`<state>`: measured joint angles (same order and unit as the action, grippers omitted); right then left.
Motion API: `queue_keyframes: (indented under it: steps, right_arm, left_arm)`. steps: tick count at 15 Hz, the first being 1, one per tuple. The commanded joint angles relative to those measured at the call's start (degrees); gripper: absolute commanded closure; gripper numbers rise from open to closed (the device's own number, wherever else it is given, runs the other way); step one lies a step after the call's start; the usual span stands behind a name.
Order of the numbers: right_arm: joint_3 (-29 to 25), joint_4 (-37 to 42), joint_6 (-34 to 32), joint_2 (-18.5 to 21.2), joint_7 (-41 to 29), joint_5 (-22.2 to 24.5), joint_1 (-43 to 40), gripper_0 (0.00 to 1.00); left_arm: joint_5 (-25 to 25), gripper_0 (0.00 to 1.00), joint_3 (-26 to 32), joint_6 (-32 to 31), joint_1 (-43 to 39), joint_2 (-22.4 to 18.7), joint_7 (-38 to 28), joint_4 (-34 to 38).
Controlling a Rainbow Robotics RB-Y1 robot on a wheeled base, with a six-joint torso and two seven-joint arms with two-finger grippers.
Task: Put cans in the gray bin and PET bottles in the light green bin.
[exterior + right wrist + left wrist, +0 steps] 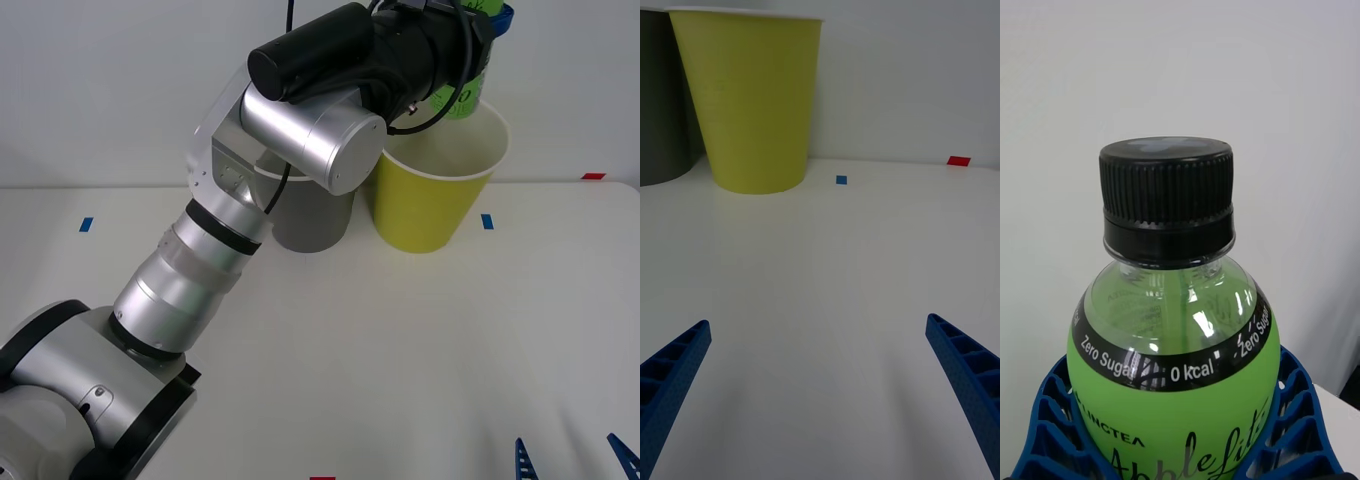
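Left gripper point(1180, 450): jaws clamped around the green bottle point(1176, 375), probably held above the light green bin point(430, 200) for dropping.
Right gripper point(820, 390): jaws apart, idle over the bench point(835, 262).

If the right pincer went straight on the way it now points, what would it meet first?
Most likely nothing soon: the open right pincer points across bare table. The light green bin stands off to one side of that line, the gray bin farther aside. Beyond lies the back wall, though depth is unclear.
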<state>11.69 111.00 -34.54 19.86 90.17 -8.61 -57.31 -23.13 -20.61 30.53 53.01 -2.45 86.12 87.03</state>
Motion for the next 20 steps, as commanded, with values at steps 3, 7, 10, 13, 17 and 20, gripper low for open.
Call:
queue_keyframes:
  steps: [3, 7, 10, 13, 17, 20]
  right_arm:
    - [0.0, 0.0, 0.0, 0.0, 0.0, 0.0, 0.0, 0.0]
    - [0.0, 0.0, 0.0, 0.0, 0.0, 0.0, 0.0, 0.0]
    - [0.0, 0.0, 0.0, 0.0, 0.0, 0.0, 0.0, 0.0]
    - [0.0, 0.0, 0.0, 0.0, 0.0, 0.0, 0.0, 0.0]
    - [0.0, 0.0, 0.0, 0.0, 0.0, 0.0, 0.0, 0.0]
    - [0.0, 0.0, 0.0, 0.0, 0.0, 0.0, 0.0, 0.0]
  left_arm:
    - [0.2, 1.0, 0.0, -2.4, 0.0, 0.8, 0.4, -2.7]
    - [2.0, 1.0, 0.0, -2.6, 0.0, 0.9, 0.8, -2.7]
    - [3.0, 1.0, 0.0, -6.1, 0.1, 1.1, 0.8, -4.7]
    - [2.7, 1.0, -1.0, -10.1, 0.1, 1.4, 0.6, -7.0]
    - [2.1, 0.49, -1.0, -10.2, 0.0, 1.9, -0.3, -7.1]
    - [2.0, 0.0, -0.9, -10.2, 0.0, 0.1, -0.4, -7.4]
